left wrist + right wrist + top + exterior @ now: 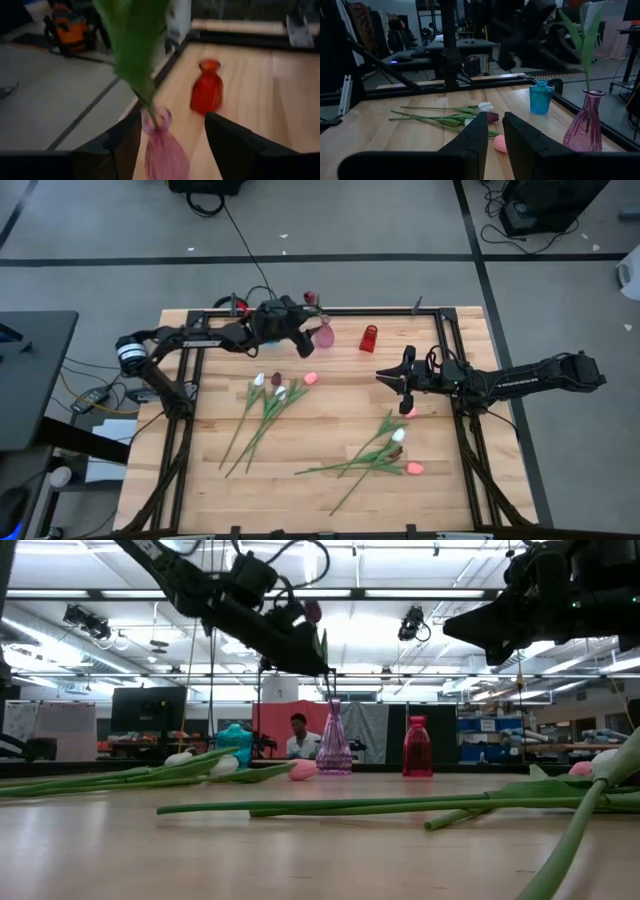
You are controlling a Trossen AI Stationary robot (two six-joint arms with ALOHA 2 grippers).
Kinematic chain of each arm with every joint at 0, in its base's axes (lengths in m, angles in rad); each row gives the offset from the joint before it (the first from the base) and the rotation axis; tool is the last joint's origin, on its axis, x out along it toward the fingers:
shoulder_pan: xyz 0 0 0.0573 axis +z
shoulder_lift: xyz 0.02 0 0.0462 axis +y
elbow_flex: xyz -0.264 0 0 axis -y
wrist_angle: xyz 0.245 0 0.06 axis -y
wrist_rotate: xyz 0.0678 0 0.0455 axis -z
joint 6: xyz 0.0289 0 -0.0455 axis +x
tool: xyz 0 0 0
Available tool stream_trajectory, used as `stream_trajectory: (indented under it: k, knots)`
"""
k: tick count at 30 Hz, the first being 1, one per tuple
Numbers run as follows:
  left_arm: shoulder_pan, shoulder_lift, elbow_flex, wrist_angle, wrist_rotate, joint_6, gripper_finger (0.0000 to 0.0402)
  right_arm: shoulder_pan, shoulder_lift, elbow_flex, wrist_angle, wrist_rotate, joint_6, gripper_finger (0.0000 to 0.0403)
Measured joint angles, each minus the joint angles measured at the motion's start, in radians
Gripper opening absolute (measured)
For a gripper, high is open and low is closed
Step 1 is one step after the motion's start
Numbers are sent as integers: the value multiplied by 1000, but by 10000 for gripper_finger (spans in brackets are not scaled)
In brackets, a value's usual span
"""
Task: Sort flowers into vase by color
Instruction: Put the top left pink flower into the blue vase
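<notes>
Stem in pink vase | left pincer open | low view shows stem

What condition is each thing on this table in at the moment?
Pink vase: upright, one flower stem standing in it.
Red vase: upright, empty.
Blue vase: upright, empty.
Loose flowers: lying flat on the table.
Left gripper: jaws open, above pink vase.
Right gripper: jaws slightly open, empty.

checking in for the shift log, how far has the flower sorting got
Done: one green-stemmed tulip stands in the pink glass vase. In hand: nothing; the left tool is open just above that vase, the right tool is slightly open and empty. Left: four tulips lying mid-table and four more nearer the right arm. The red vase is empty.
</notes>
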Motion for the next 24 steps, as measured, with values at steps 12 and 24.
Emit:
stream_trajectory:
  k: [12, 24]
  knots:
    - [-76, -200, 0, -412, -145, -41, 227, 2, 0, 0, 2, 0, 1, 75]
    - [-337, -145, 0, -806, -64, -548, 227, 0, 0, 0, 0, 4, -8, 75]
